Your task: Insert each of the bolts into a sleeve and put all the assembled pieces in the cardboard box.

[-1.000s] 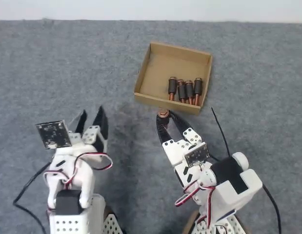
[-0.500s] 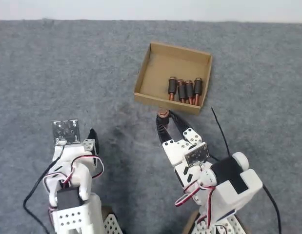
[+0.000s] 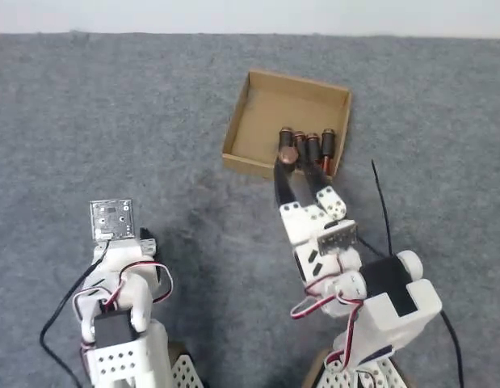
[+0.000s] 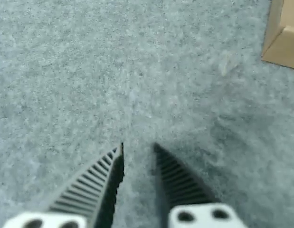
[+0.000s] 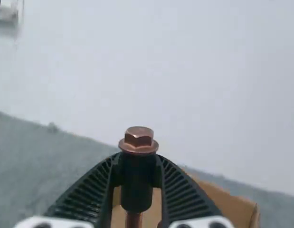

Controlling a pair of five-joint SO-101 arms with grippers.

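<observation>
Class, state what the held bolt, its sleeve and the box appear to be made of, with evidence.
Bolt: probably copper-plated metal, shiny reddish hex head.
Sleeve: black, matte, perhaps rubber or plastic.
Cardboard box: plain brown cardboard, dull, thin walls.

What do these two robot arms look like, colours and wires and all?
The left arm and right arm are white shells with black motor blocks, looped red, white and black wires, and a small camera board at each wrist. Their fingers are black, tapered and ribbed inside.
</observation>
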